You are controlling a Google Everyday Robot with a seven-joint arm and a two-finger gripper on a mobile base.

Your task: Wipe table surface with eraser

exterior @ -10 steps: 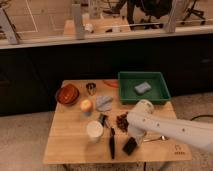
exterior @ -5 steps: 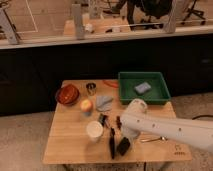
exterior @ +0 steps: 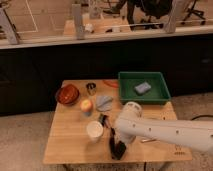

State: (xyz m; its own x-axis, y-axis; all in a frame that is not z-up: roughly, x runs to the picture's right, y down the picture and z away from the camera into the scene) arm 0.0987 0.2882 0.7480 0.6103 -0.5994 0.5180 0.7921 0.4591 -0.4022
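The flat black block, part of my gripper, is above the light wooden table surface (exterior: 70,145) near its front edge. My gripper (exterior: 120,142) hangs from the white arm that reaches in from the right. It is shut, a little above the wood. The arm's wrist hides most of the gripper. A slim black stick-like tool (exterior: 111,142) lies just left of the gripper.
A green tray (exterior: 161,98) at the back right holds a grey-blue pad (exterior: 142,88). A white cup (exterior: 94,130), an apple (exterior: 86,105), a red-brown bowl (exterior: 67,94), a metal can (exterior: 91,88) and a grey cloth (exterior: 104,102) stand to the left and behind.
The arm has swung left along the front of the table, and the black gripper has moved left with it toward the slim black tool.
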